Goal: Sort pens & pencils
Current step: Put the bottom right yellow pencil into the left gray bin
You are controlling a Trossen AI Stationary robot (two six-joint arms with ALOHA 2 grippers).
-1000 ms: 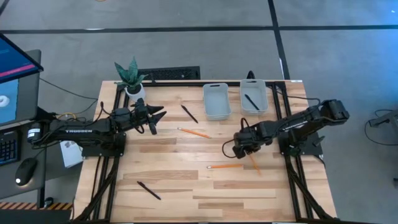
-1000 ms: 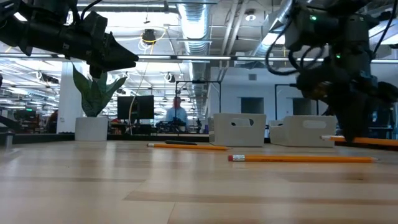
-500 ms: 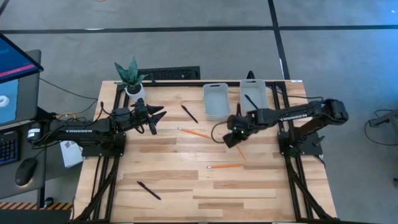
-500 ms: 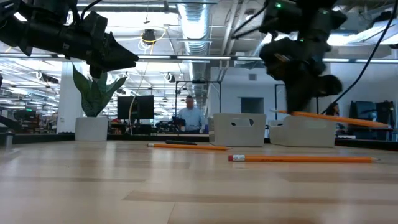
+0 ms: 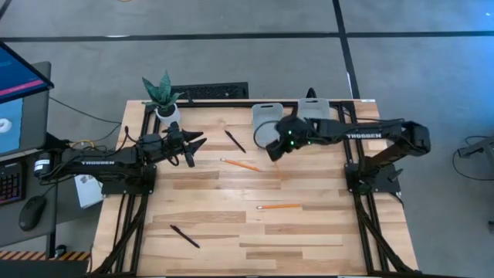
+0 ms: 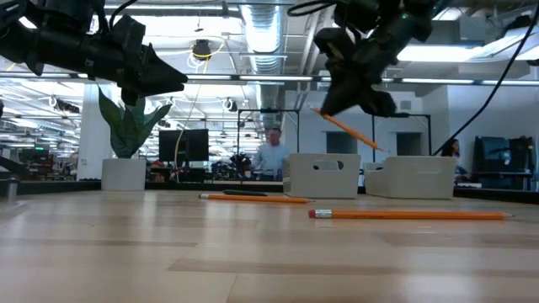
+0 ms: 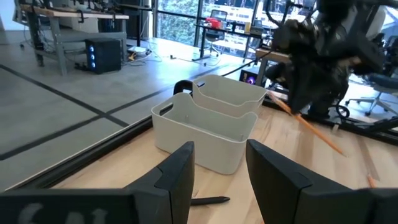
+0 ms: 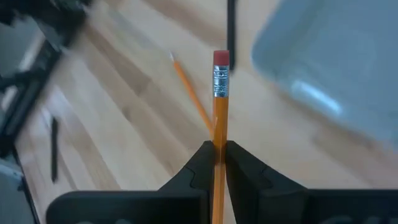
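Observation:
My right gripper [image 5: 275,149] hangs at the near edge of the left grey bin [image 5: 266,116], shut on an orange pencil [image 6: 358,135]. Two more orange pencils lie flat on the table, one in the middle [image 5: 241,164], one nearer [image 5: 279,206]. A black pen [image 5: 235,140] lies left of the bins and another [image 5: 185,236] near the front left. The right arm covers most of the right bin [image 5: 315,108], so no third pen shows. My left gripper [image 5: 194,147] hovers open at the table's left, touching nothing. My right gripper pinches the pencil's shaft [image 8: 217,146] between its two fingers. The eraser end [image 8: 221,59] sticks out past the fingertips. The pencil is lifted clear of the table and tilted, slanting down from the gripper in the low view [image 6: 370,143].
Two grey bins stand side by side at the far edge, seen from the left wrist [image 7: 205,134] and low [image 6: 324,175]. A potted plant [image 5: 164,96] stands at the far left corner. Bare wood lies across the table's middle and near side.
My right gripper has carried the pencil up off the table at the right and swung it left and toward the far edge, up to the left bin. The pencil went from lying level near the table to hanging tilted high above it.

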